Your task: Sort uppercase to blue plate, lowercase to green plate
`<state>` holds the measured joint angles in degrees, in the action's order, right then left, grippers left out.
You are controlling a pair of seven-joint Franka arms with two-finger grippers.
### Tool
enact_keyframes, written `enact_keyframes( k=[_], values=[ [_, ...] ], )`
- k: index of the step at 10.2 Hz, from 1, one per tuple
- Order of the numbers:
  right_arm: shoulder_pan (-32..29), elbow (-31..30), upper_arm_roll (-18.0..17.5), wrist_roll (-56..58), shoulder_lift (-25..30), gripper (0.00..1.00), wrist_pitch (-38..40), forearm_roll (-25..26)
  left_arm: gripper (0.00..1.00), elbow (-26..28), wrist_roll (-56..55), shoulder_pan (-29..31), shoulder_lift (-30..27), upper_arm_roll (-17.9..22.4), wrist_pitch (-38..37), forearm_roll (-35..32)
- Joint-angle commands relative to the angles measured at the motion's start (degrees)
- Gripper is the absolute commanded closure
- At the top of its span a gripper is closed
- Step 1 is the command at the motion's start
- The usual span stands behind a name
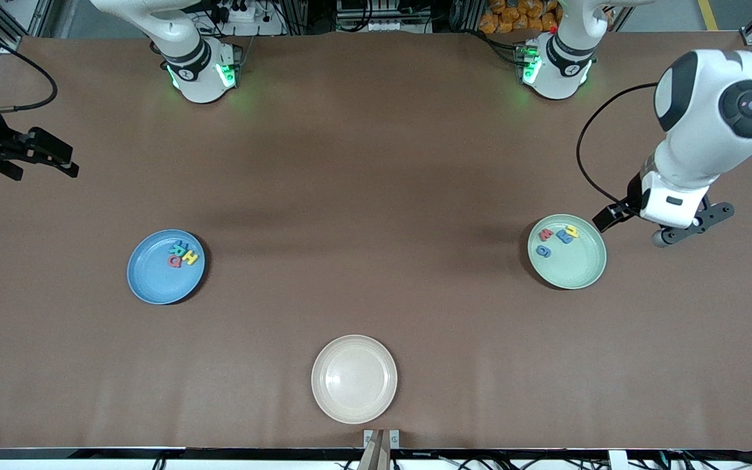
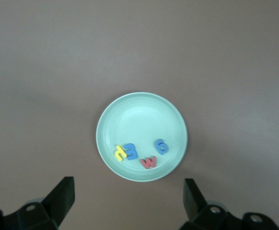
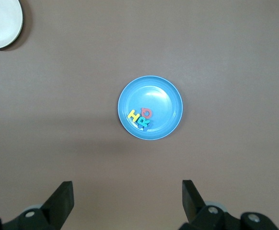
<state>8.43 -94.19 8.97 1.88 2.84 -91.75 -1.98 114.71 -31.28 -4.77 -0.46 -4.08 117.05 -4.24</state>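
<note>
The blue plate [image 1: 154, 277] [image 3: 161, 98] lies toward the right arm's end of the table. In it are a yellow H [image 3: 133, 115], a red Q [image 3: 146, 113] and a teal R [image 3: 143, 123]. The green plate [image 1: 575, 267] [image 2: 139, 115] lies toward the left arm's end and holds a yellow h [image 2: 119, 153], blue m [image 2: 130, 150], red w [image 2: 149, 162] and blue g [image 2: 161, 146]. My left gripper [image 1: 663, 225] [image 2: 129, 199] hangs open and empty over bare table beside the green plate. My right gripper [image 1: 69, 162] [image 3: 127, 199] is open and empty, high over the table's edge at the right arm's end.
A cream plate [image 1: 354, 378] [image 3: 0, 21] with nothing in it sits near the table's front edge, midway between the two ends. The brown tabletop [image 1: 376, 196] stretches between the plates and the arm bases.
</note>
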Motion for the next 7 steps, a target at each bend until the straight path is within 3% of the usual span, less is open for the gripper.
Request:
enact_keyframes(
  k=[1,4,7],
  values=[
    [-0.1,0.8,0.0,0.1,-0.2,0.0,0.3,-0.8,0.0,-1.0,6.3,-0.7,-2.9,0.9,-0.2,2.8],
    [-0.1,0.8,0.0,0.1,-0.2,0.0,0.3,-0.8,0.0,-6.4,10.1,-0.7,-3.2,0.7,-3.9,4.0],
    [-0.1,0.8,0.0,0.1,-0.2,0.0,0.3,-0.8,0.0,-14.6,21.2,-0.3,-2.5,1.0,-14.7,5.9]
  ],
)
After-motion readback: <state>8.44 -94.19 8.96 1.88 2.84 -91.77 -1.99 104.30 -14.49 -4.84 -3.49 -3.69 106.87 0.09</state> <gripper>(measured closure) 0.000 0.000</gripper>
